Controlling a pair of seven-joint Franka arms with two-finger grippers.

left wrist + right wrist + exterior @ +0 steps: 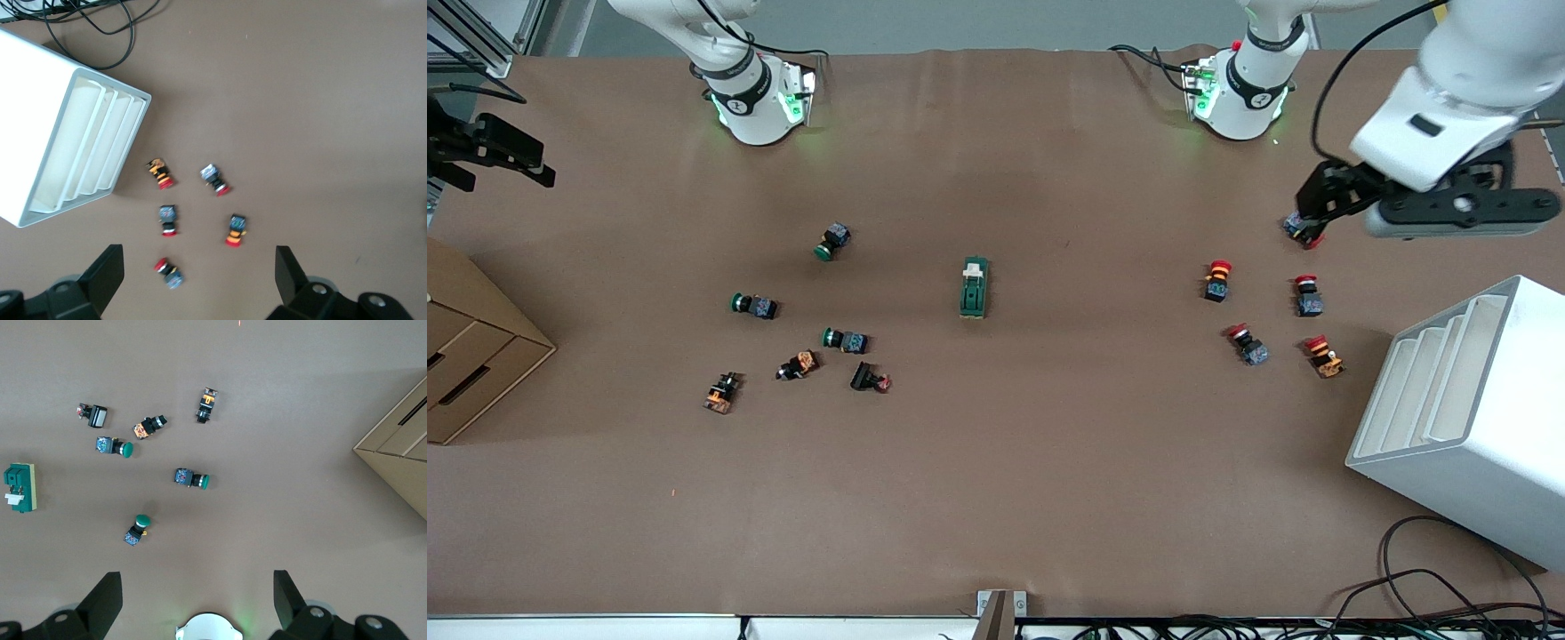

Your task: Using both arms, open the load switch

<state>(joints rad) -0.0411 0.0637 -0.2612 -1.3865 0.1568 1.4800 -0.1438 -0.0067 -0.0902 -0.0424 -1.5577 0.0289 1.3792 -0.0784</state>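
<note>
Brown paper covered the whole surface, and the load switch lay alone at its middle, dark green with its white lever at the end pointing toward the arms' bases. It sat well apart from both grippers, roughly midway between the two arms, which I judged a sensible spot for a job needing one arm to steady the body and the other to work the lever.

My left gripper hung above the red-capped buttons at its own end of the surface, close to the white rack; its wrist view showed the fingers spread wide with nothing between them. My right gripper was up over the edge near the cardboard drawers, fingers likewise wide and empty, the green-capped buttons below it and the switch off to one side of them.

Neither arm had begun its approach, so the task looked unstarted.
</note>
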